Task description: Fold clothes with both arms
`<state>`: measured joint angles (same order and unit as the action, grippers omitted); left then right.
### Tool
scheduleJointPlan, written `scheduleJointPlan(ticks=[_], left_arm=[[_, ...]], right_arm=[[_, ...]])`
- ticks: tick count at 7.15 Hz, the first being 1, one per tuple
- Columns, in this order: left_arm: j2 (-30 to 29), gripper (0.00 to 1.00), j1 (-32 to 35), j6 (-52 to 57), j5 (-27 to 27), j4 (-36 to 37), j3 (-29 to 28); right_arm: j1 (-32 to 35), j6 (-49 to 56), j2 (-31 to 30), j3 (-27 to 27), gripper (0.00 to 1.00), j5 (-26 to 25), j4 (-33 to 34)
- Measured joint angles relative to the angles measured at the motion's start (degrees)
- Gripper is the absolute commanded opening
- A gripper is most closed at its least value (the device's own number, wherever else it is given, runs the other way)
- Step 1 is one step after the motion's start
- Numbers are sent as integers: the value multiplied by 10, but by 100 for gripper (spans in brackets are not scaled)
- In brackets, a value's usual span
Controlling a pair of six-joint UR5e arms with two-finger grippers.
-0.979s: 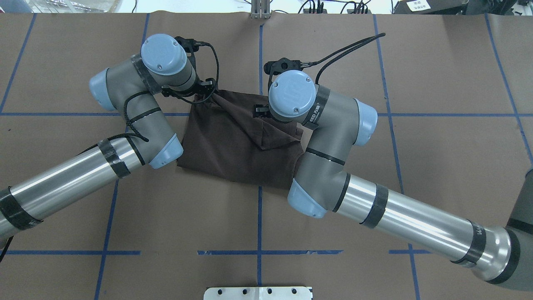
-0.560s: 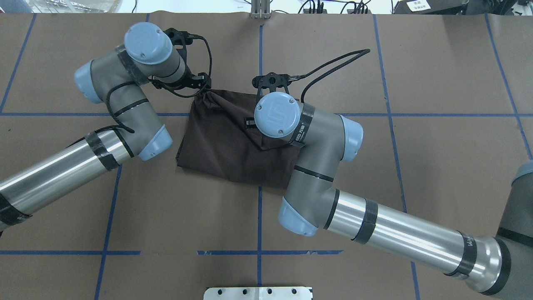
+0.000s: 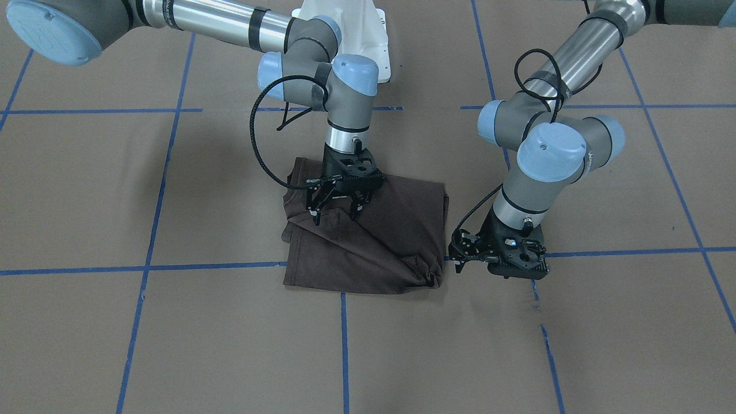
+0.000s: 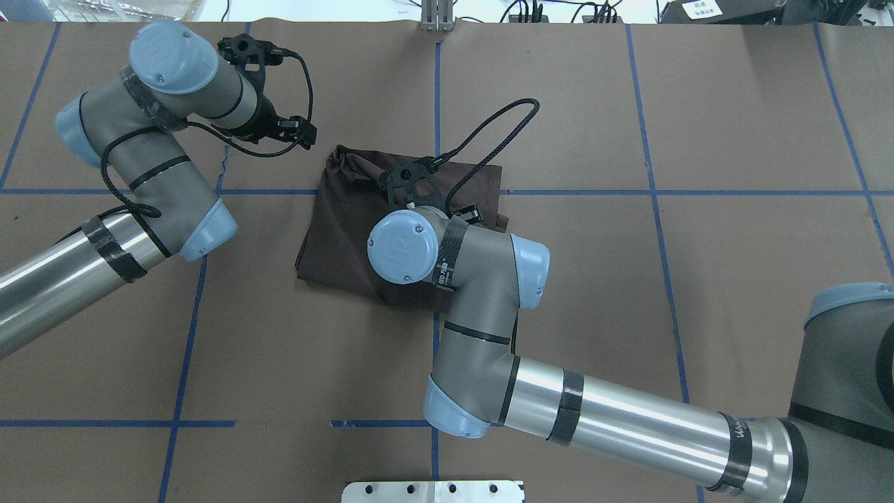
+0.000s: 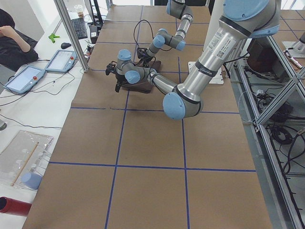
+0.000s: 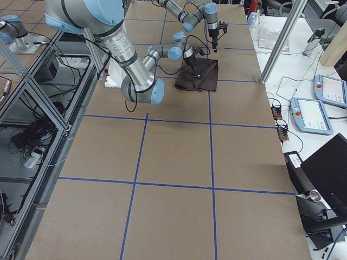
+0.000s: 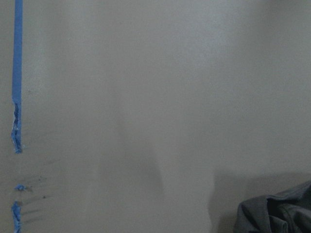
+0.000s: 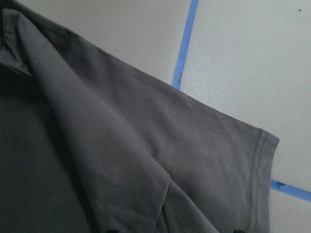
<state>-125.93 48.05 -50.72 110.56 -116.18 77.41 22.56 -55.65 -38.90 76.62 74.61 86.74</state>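
The dark grey-brown T-shirt [image 3: 391,230] lies folded into a rough rectangle on the brown paper table [image 4: 733,126], with one corner bunched [image 3: 428,275]. My right gripper [image 3: 334,215] stands open just over the shirt's edge, its fingertips wide apart and nothing between them. The right wrist view shows a folded flap and a hemmed sleeve of the shirt [image 8: 121,160]. My left gripper [image 3: 460,253] sits low over bare table beside the bunched corner, apart from it and open. In the overhead view the shirt [image 4: 342,216] is partly covered by the right arm, and the left gripper [image 4: 297,131] is off its far left corner. The left wrist view catches only a scrap of shirt [image 7: 277,213].
Blue tape lines [image 4: 436,84] grid the table. The white pedestal base [image 3: 345,23] stands behind the shirt. A person [image 5: 9,38] sits beyond the table's far edge, near tablets [image 5: 62,59]. Metal framing and cables [image 6: 32,135] run along the robot's side.
My left gripper drew away from the shirt's bunched corner to the left. The right arm swung left and down across the shirt, and the raised fold still runs across it.
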Motion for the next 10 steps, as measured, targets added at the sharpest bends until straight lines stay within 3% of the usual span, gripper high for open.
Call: scheduleJointPlan(ticks=[1,2,3,5,6,10], left_arm=[[2,100,0,0,0,0,1],[2,100,0,0,0,0,2],[2,100,0,-1,1,0,2],[3,100,0,-2,0,0,2],[3,100,0,-2,0,0,2],[3,100,0,-3,0,-1,2]], right_arm=[[-6,6,1,-3,73,-1,-1],[-10,9,1,-4,61,-1,-2],[-13,13,0,-4,38,-1,-2],[-14,21,-2,-5,5,-2,-2],[-14,23,-4,-6,0,-3,-2],[6,24,-3,-7,0,-7,-5]])
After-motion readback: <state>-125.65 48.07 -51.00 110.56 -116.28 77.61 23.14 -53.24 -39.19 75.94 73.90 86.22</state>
